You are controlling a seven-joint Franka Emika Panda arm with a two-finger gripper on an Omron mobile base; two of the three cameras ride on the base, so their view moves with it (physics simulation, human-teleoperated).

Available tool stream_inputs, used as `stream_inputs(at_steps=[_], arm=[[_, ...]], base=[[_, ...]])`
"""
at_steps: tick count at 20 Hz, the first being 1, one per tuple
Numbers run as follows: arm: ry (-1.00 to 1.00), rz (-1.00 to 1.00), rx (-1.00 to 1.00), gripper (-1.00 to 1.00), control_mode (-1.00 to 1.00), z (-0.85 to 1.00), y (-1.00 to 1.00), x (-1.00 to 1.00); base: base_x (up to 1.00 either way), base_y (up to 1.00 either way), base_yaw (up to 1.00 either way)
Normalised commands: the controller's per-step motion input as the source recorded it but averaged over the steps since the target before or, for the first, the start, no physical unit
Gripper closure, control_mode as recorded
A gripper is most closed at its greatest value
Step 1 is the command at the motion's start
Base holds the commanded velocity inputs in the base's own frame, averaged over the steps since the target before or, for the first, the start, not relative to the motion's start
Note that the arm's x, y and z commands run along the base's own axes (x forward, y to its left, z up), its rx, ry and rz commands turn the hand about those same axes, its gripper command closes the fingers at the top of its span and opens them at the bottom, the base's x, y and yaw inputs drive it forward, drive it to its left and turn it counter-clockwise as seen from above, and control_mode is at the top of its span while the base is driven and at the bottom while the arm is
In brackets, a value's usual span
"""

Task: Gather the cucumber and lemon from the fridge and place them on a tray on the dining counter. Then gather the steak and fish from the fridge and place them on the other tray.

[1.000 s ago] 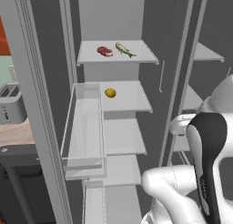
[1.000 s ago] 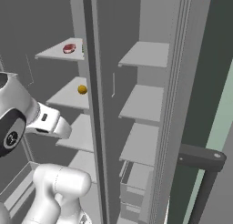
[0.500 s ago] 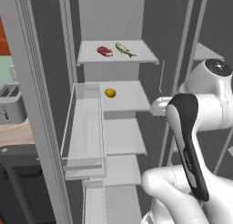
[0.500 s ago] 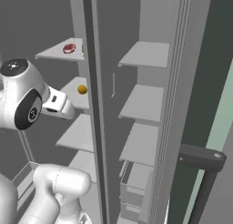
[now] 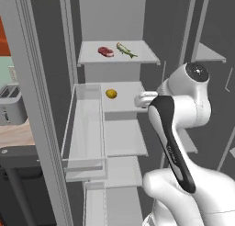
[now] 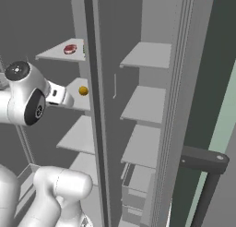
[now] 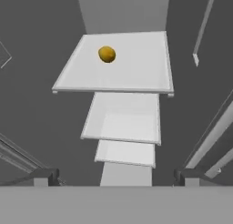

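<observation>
Inside the fridge, the lemon point(image 5: 111, 93), steak point(image 5: 105, 51) and fish point(image 5: 126, 50) lie untouched on their shelves, while the gripper point(image 7: 116, 175) hangs wide open, empty, the cucumber already gone.

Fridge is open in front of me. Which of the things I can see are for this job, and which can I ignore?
For the job:
lemon, alone on the second shelf
steak, top shelf
fish, beside the steak on the top shelf
gripper, open, nothing held

Just about:
toaster on the counter to the left
bare lower shelves
door bin
</observation>
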Motion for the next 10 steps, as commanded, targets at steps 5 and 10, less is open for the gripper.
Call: stream_inputs(at_steps=[5,10], arm=[[-0.05,0.03,0.00,-1.00,-1.00,-0.03,0.17,0.62],[0.04,0.07,0.00,-1.00,-1.00,0.00,0.06,0.58]], base=[[0.00,0.00,0.00],[0.00,0.00,0.00]])
